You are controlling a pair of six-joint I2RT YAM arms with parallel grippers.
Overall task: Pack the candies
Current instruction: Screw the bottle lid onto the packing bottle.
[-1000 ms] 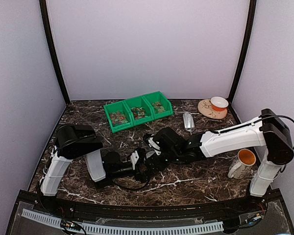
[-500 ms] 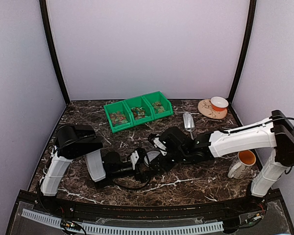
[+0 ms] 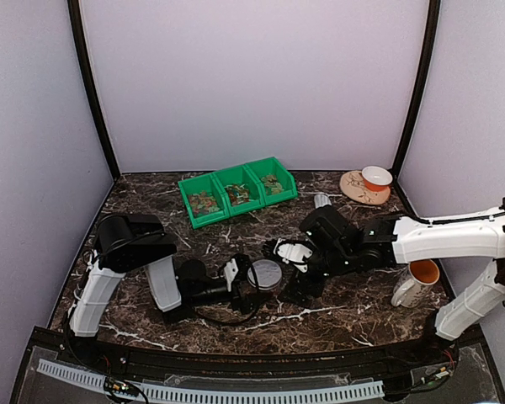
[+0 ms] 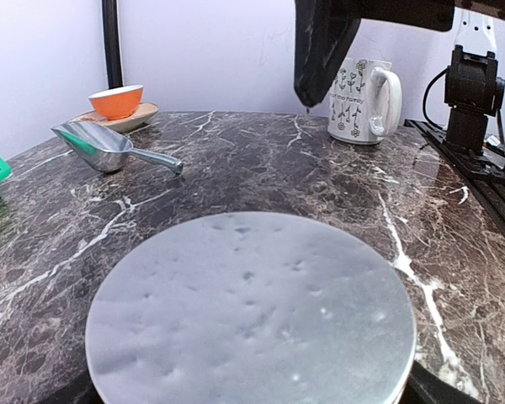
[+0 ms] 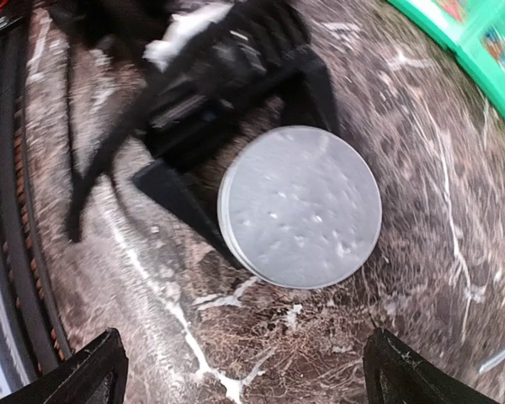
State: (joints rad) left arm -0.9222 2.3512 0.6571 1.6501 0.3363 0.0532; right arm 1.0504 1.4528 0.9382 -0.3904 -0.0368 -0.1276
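Two sets of fingers meet over the near middle of the dark marble counter. The left fingers reach in from the left and are clamped on a round grey-lidded jar, with one black finger pressed against each side of it. The jar stands upright on the counter with its lid on. The right fingers hang just to the right of the jar, apart from the lid, spread wide and grasping nothing. At the near right, beside the right arm's base, a white mug with an orange inside stands upright. Farther back, right of centre, a metal scoop lies on the counter. The candies are well apart from the jar, in a row of three green bins at the far left-centre, each compartment holding a small mixed heap. In the far right corner an orange bowl rests on a flat plate.
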